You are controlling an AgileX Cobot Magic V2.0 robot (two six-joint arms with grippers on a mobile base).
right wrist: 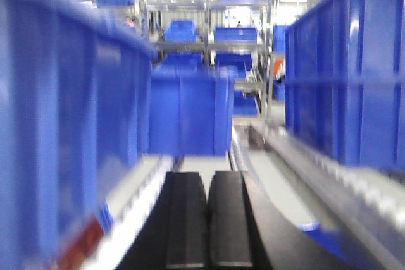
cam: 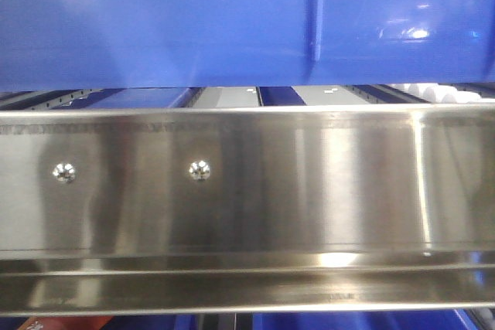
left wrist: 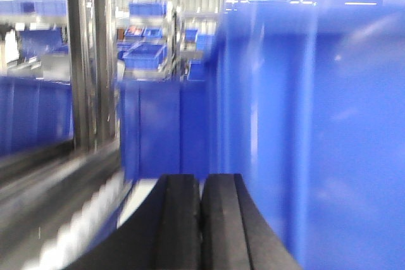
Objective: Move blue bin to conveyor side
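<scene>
The left gripper (left wrist: 201,184) has its two black fingers pressed together, with no gap between them and nothing caught there. The smooth, ribbed wall of the blue bin (left wrist: 329,143) rises just to its right and fills that side of the left wrist view. The blur hides whether the fingers touch the bin. The right gripper (right wrist: 206,178) is likewise fully closed on nothing, and here the bin stands close on its left, so the bin lies between the two grippers.

On the side of the left gripper away from the bin stand two steel posts (left wrist: 92,61), with a blurred row of pale rollers (left wrist: 82,219) low beside them. Ahead of the bin, past the right gripper, sits a second blue crate (right wrist: 190,112). Across from the bin, a third blue crate (right wrist: 348,74) stands above a roller track. Shelves (right wrist: 209,42) loaded with more blue crates stand behind. A reddish patch (right wrist: 82,245) shows under the bin's near lower edge, too blurred to identify.

In the front view the bin's long wall, with one vertical rib, spans the top. Directly below it runs a stainless-steel rail (cam: 247,191) bearing two screws (cam: 64,171). Through the narrow gap under the bin, white rollers (cam: 445,92) show at the right end
</scene>
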